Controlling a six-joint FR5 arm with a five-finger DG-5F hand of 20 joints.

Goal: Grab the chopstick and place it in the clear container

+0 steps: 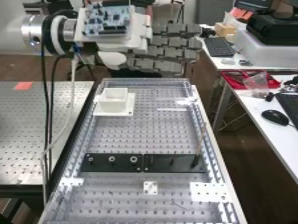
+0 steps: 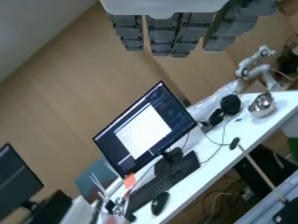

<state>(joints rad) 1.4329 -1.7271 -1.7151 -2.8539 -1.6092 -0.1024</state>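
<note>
The arm (image 1: 13,29) enters the high view from the upper left and positions the hand (image 1: 166,50) at the far end of the perforated bench (image 1: 149,132), with the fingers extended and relaxed, gripping nothing. The chopstick (image 1: 201,136) stands nearly upright, leaning slightly, with its lower end at the right-hand section of a black plate assembly (image 1: 163,162). This position is near the right side rail (image 1: 213,157); the wider open side is toward the bench's middle. The pale square container (image 1: 114,106) sits upright on a white base (image 1: 130,109) near the far left corner, just inside the left side rail (image 1: 78,145). Perforated surface extends between the container and the plate assembly, which spans most of the width between the rails. Cables (image 1: 48,115) hang beside the bench's left edge, over the adjoining metal table (image 1: 26,135). To the right, a floor gap separates the bench from the white desk (image 1: 266,130). The wrist view shows the fingers hanging straight and apart from the chopstick.
</note>
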